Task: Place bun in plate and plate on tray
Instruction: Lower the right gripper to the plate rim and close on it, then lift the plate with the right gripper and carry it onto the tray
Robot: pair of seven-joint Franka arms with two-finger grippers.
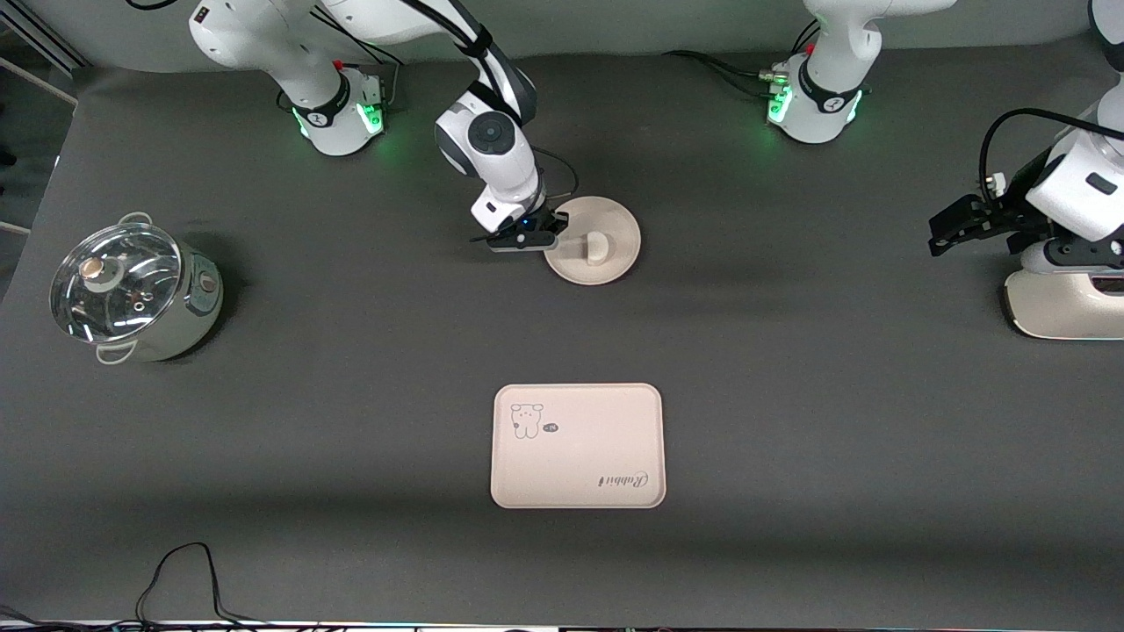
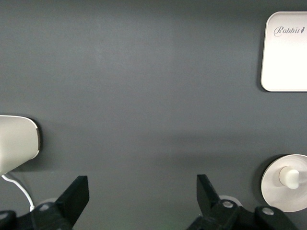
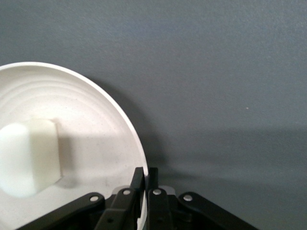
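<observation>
The round cream plate (image 1: 615,230) lies on the dark table near the robots' bases, and the small white bun (image 1: 597,247) rests in it. My right gripper (image 1: 551,235) is shut on the plate's rim (image 3: 139,158) at the edge toward the right arm's end, one finger inside the rim and one outside. In the right wrist view the bun (image 3: 29,158) sits in the dish close by. The printed tray (image 1: 577,445) lies nearer to the front camera than the plate. My left gripper (image 1: 957,230) waits open over the left arm's end of the table, holding nothing.
A cream-white pot with a glass lid (image 1: 132,290) stands at the right arm's end of the table. A cream-white appliance (image 1: 1067,303) sits under the left arm. The left wrist view shows the tray's corner (image 2: 285,52) and the plate (image 2: 283,189) closer by.
</observation>
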